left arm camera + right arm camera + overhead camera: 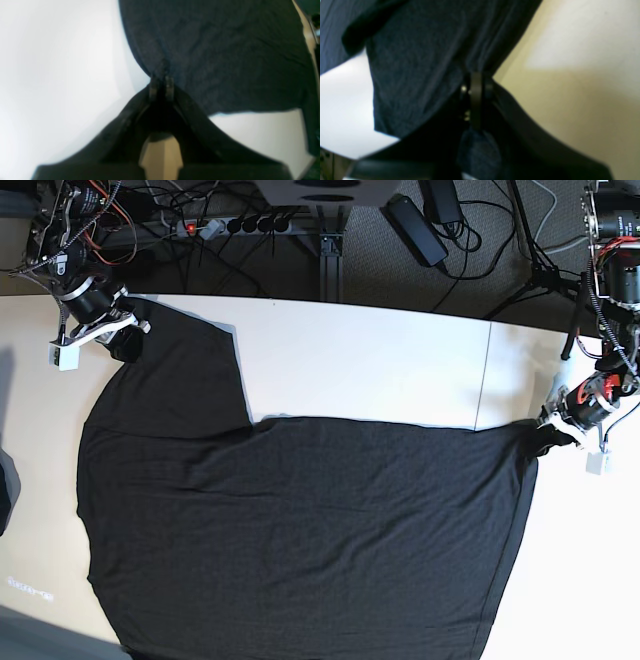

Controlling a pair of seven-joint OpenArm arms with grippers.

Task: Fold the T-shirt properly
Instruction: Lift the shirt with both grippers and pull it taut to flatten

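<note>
T-shirt (300, 530) spread flat on white table (380, 370), black. Left gripper (161, 86) clamped on its edge; right gripper (476, 82) clamped on cloth at other corner.

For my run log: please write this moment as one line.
task: fold T-shirt | left gripper: shut on T-shirt | right gripper: shut on T-shirt | shirt: spread on table, unfolded

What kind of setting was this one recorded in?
Probably a lab or workshop bench, not a home: a pale table holds the black T-shirt, and behind it a power strip, loose cables and a power brick lie on carpet.
</note>
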